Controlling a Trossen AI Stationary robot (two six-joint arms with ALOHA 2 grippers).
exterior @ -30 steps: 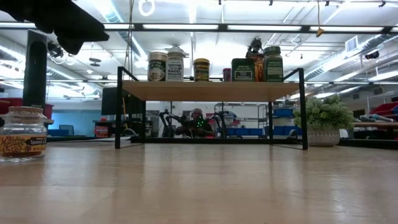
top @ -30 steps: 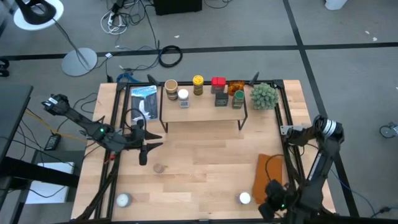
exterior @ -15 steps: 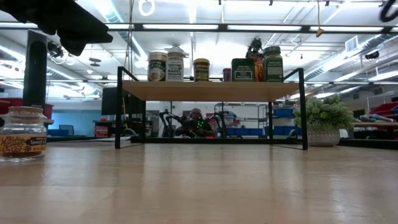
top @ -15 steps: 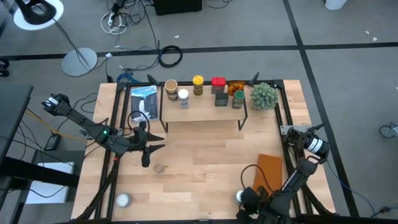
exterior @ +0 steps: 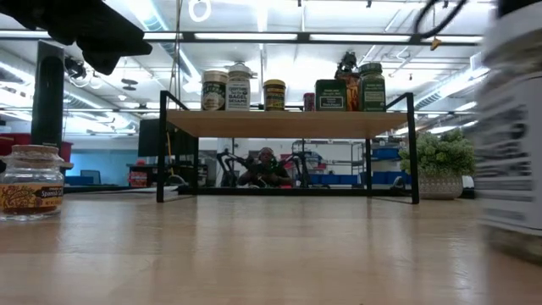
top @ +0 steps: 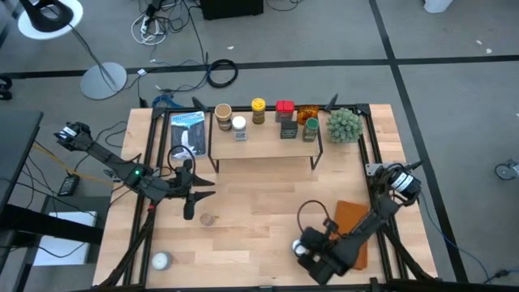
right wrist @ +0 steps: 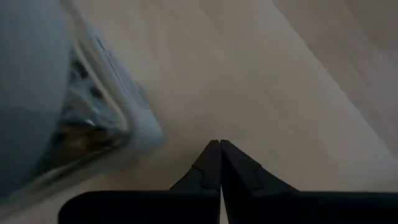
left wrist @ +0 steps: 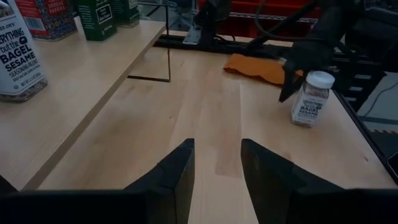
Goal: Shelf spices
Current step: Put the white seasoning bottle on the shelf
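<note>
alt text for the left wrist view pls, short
The left hand, fingers apart and holding nothing, hovers over the light-wood table. Across the table, the right hand sits beside a white-lidded spice jar near an orange cloth. The shelf runs along one side, carrying a bagel sesame jar.

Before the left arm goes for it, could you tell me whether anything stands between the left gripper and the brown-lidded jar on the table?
Nothing visible: the left gripper hangs open beside the brown-lidded jar, bare table between them.

I read "EVERYTHING but the BAGEL SESAME" on the white jar at the shelf edge. The white-lidded jar near the table's edge also reads "BAGEL SESAME".
</note>
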